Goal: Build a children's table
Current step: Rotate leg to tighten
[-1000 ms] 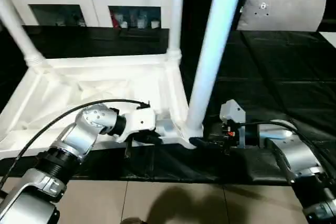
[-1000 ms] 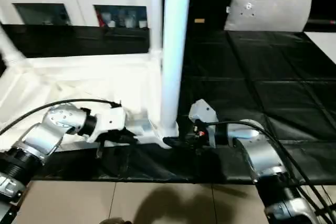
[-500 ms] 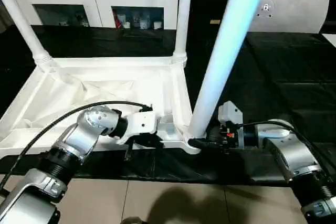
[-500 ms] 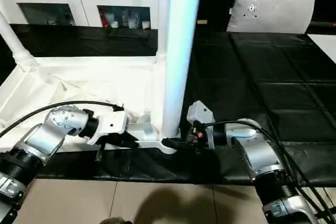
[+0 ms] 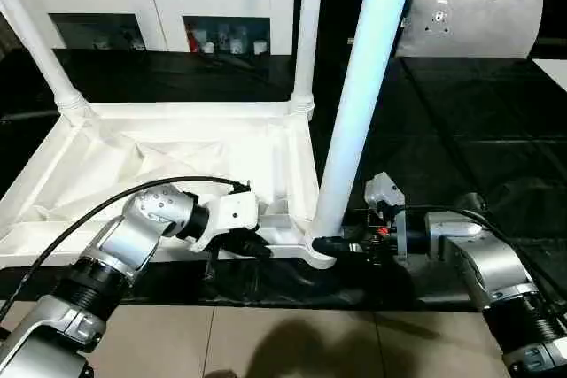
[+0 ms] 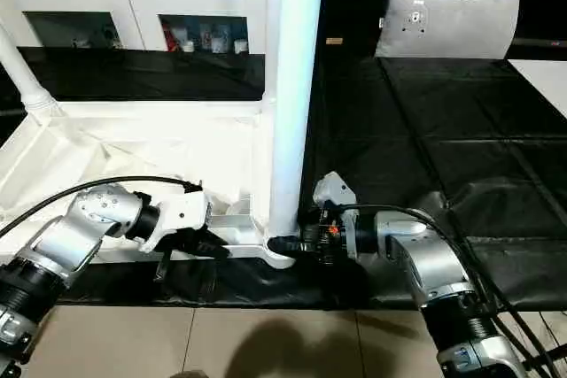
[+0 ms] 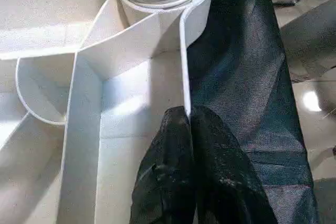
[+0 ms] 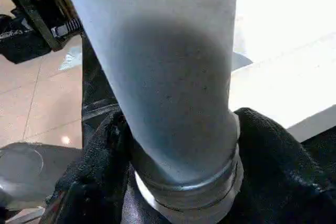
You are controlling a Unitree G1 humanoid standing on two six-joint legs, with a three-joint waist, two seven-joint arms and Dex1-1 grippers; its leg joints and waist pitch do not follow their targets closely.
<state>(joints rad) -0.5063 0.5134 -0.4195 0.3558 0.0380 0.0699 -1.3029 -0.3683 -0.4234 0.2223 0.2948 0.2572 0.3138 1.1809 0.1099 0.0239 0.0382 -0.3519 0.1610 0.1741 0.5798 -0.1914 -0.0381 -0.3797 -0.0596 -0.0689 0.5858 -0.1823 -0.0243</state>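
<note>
Near leg point(image 5: 359, 104) now more upright, base between right claw point(image 5: 341, 244) fingers.

White glass-door cabinet point(image 5: 159, 19), black table cover point(image 5: 469, 139), grey pillow point(image 5: 469, 22), beige tiles point(image 5: 292, 343)

— What is the work carried on?

— A floor of pale tiles point(image 5: 266, 343) is seen along the near edge; beyond it a black sheet point(image 5: 461, 121) (creased into large squares) is spread across a raised work table.

— And what is laid directly on that sheet?

— The white tabletop point(image 5: 159, 157) is laid on it upside down, ribbed underside up, its near edge close to the sheet's near border. A grey cushion point(image 5: 469, 19) is propped at the far right. A white cabinet point(image 5: 168, 2) with glass doors is stood along the far side, behind the tabletop.

— Anything else?

— A white slab point(image 6: 545, 81) is glimpsed at the right edge.
</note>
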